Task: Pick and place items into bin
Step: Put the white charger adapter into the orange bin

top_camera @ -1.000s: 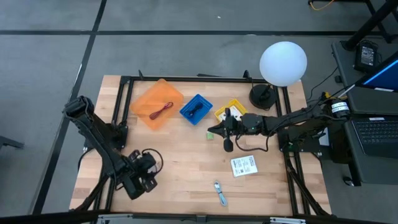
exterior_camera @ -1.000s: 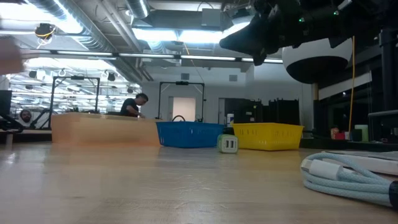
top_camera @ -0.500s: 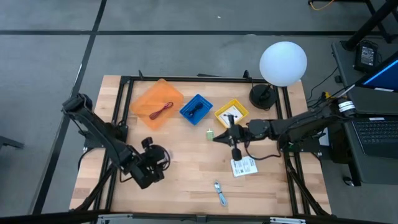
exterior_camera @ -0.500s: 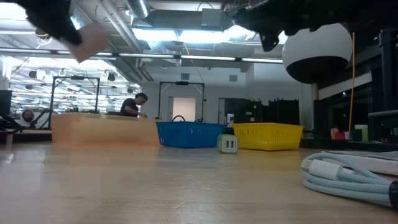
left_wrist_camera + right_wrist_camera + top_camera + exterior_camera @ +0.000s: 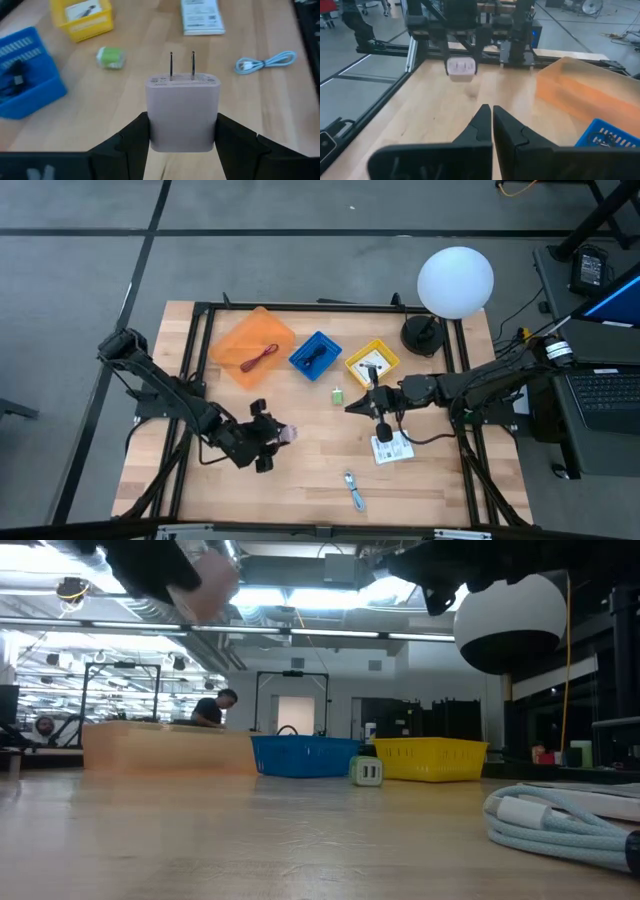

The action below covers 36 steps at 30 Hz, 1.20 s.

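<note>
Grey floor (image 5: 300, 205), bright ceiling lights (image 5: 290, 595)

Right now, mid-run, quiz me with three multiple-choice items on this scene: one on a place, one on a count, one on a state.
1. Where is the red cord?
A. in the orange bin
B. in the yellow bin
C. on the bare table

2. How many bins stand along the table's far side?
A. two
B. three
C. four

3. What is the left end effector doing?
A. hanging open and empty
B. gripping the pink block
C. resting in the blue bin

Answers:
1. A: the red cord lies inside the orange bin.
2. B: orange bin, blue bin and yellow bin sit in a row.
3. B: the left end effector clamps the pink block, a plug with two prongs, above the table; the right end effector is shut and empty over the white printed packet.
</note>
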### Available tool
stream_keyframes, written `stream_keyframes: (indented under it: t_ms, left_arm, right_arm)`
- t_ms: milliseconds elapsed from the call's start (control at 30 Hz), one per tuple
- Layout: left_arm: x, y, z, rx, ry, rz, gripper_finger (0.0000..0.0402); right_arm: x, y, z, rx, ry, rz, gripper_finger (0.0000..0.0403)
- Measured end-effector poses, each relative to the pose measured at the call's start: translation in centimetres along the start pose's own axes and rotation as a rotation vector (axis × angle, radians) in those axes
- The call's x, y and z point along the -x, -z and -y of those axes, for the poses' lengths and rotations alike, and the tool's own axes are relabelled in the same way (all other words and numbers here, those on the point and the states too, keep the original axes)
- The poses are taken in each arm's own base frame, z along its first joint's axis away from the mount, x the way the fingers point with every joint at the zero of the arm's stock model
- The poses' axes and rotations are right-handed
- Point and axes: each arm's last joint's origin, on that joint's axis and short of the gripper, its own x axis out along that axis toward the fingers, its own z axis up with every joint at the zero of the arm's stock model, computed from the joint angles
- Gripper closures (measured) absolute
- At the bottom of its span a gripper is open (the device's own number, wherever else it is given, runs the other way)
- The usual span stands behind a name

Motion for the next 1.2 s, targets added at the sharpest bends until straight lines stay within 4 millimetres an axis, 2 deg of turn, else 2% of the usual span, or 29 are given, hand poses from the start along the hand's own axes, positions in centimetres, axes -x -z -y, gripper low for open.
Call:
stream_keyframes:
  t_ms: [133, 400, 600, 767, 900, 1033, 1200]
  left_arm:
    - [-0.4, 1.3, -1.4, 0.022, 0.031, 0.048, 0.0218]
    - [1.6, 1.7, -3.7, 0.006, 0.105, 0.211, 0.0218]
    - [1.9, 2.7, -5.2, -0.033, 0.130, 0.296, 0.0218]
    - [1.5, 3.3, -6.5, -0.071, 0.139, 0.342, 0.0218]
    - [1.1, 3.1, -7.5, -0.088, 0.126, 0.344, 0.0218]
    - [0.7, 2.5, -8.4, -0.134, 0.124, 0.353, 0.0218]
    - [0.1, 1.7, -10.1, -0.132, -0.009, 0.376, 0.0218]
  right_arm:
    - [0.0, 0.0, -0.3, 0.002, -0.012, 0.001, 0.0402]
    - [0.0, 0.0, -0.4, 0.009, -0.015, 0.005, 0.0402]
    - [0.0, -0.1, -0.3, 0.045, -0.032, 0.012, 0.0402]
    - [0.6, 1.4, 0.1, 0.074, -0.023, 0.086, 0.0402]
    - [1.1, 2.5, 1.0, 0.061, 0.019, 0.134, 0.0402]
    - [1.1, 2.7, 1.6, 0.051, 0.043, 0.134, 0.0402]
    - [1.1, 2.8, 1.7, 0.047, 0.051, 0.123, 0.0402]
